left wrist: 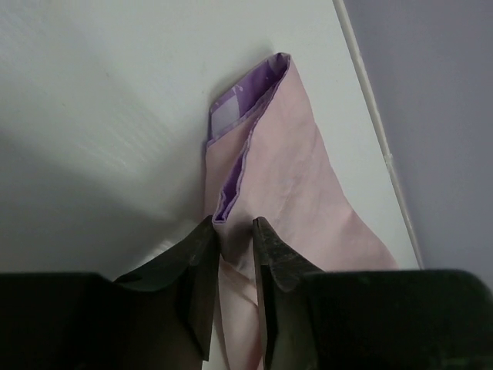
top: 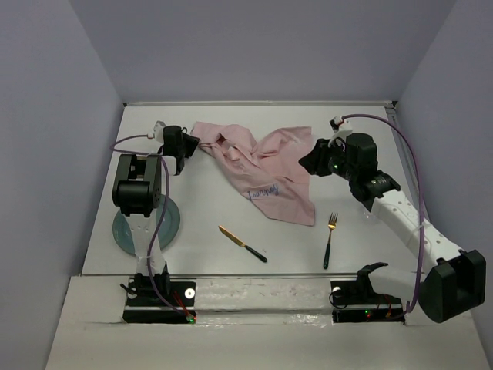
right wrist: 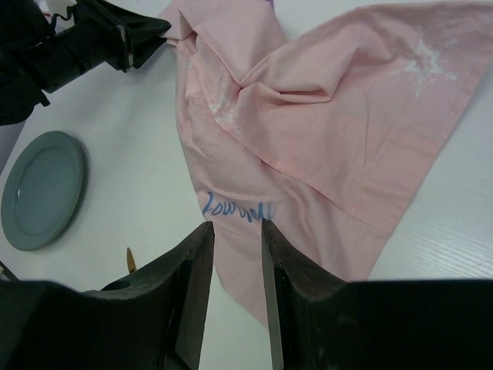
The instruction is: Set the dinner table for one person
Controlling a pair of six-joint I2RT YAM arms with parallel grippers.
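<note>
One white dinner table (top: 208, 200) fills the view; spreading the placemat looks to be the step in hand.
Left gripper (left wrist: 233, 227) pinches a corner of the crumpled pink placemat (top: 269, 166); right gripper (right wrist: 236, 227) is narrow-jawed over it, grip unclear. Next, likely: draw the corners apart, flat.

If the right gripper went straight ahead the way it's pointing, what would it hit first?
Probably the pink cloth, near its blue writing, just beyond the right gripper's fingertips; depth is unclear.
</note>
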